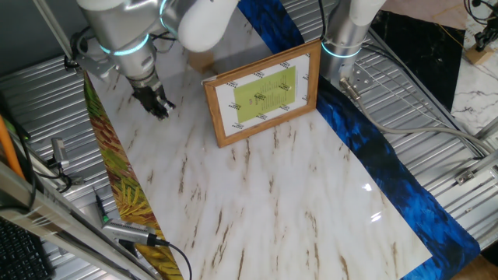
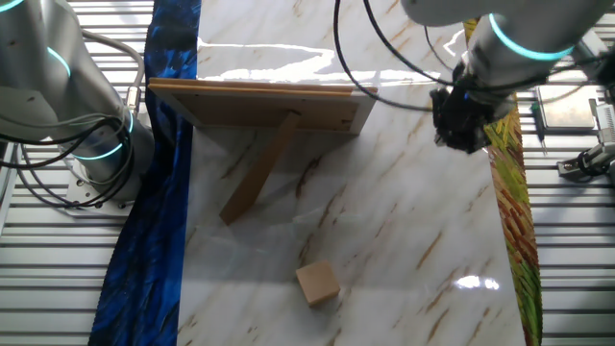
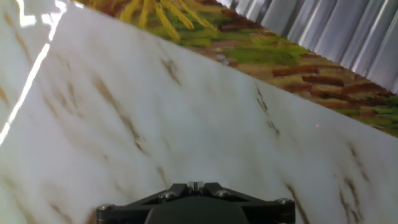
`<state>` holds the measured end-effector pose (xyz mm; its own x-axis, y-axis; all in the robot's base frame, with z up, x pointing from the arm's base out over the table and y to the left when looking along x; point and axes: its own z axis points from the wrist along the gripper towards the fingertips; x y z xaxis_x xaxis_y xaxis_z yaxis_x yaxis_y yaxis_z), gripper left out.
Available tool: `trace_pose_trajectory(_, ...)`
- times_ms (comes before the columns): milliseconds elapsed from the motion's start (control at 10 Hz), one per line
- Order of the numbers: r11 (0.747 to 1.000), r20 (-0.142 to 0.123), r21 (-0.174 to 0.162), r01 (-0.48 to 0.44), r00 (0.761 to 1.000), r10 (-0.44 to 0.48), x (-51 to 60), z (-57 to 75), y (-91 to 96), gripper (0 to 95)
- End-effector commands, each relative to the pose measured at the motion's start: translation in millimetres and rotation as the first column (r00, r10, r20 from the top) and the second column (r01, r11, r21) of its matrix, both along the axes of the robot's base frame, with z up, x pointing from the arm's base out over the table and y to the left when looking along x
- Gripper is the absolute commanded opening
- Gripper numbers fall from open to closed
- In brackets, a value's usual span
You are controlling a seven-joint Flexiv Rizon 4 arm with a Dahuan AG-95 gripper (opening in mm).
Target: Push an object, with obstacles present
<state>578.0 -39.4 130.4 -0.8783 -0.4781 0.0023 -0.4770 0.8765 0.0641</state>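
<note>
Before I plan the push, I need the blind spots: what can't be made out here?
- Wooden cube: in one fixed view, top edge hidden by the arm.
- Frame's print: faces away in the other fixed view.

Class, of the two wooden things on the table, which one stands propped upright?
The picture frame, leaning on its rear strut; the small cube sits flat on the marble.

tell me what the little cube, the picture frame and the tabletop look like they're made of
Cube: probably unfinished wood, pale tan, matte, plain faces.
Picture frame: wood with a warm brown finish; its back and prop leg show grain in the other fixed view.
Tabletop: marble-look white surface with brown veins, glossy glare; possibly a printed sheet rather than stone.
</note>
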Motion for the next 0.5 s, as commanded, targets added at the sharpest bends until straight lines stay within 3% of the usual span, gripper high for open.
trace_pose_trajectory(100, 0.999, 0.005, 0.007, -0.045, 0.999, 0.045, -35.9, -0.8, -52.9, 0.0)
trace_pose_trajectory(400, 0.997, 0.013, 0.007, -0.08, 0.997, 0.08, -87.0, 6.3, -99.9, 0.0)
trace_pose_trajectory(500, 0.997, 0.017, 0.008, -0.08, 0.997, 0.08, -96.4, 6.8, -104.9, 0.0)
